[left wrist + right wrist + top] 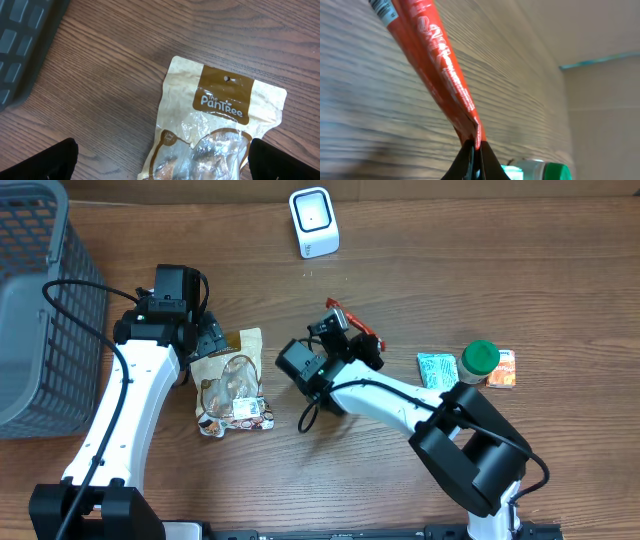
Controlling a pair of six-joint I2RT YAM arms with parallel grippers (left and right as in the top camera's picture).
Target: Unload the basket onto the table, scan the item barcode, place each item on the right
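**A:** Where's the item right now?

**B:** The red packet [437, 60] is in the right gripper [475, 152], whose jaws are together on one thin corner of it. It's near the table's middle, and the scanner [314, 222] stands well apart at about eleven o'clock.

**A:** What worries you?

**B:** That grip is slim. A fast swing toward the scanner could twist the packet or let it slide out. The barcode [382, 7] sits at the far end from the pinch (only partly in the wrist view), so a floppy packet might droop and face it away from the scanner window, and the scan would miss.

**A:** And the other arm?

**B:** The left gripper [205, 338] has its jaws wide apart and holds nothing. It hangs over the snack pouch [220, 130] at nine o'clock, clear of that path.
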